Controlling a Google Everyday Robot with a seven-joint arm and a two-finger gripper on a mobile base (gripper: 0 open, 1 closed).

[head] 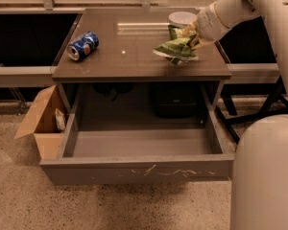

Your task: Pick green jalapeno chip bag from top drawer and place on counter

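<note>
Plainly, the crinkled light-green foil chip bag (175, 49) sits low over the right part of the flat dark glossy counter (129, 56). Its long axis runs left and down from the gripper (194, 32), which is opening at its upper right edge. There is one bag, one blue soda can (82, 45) and one open grey metal top drawer (134, 169).

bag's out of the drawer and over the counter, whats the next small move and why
Probably lower the gripper a little and let go. It is starting to open on the green jalapeno chip bag, which hangs over the right part of the counter, well apart from the blue soda can at the left. The top drawer stands open below, the bag already out of it, so only the placing remains.
</note>
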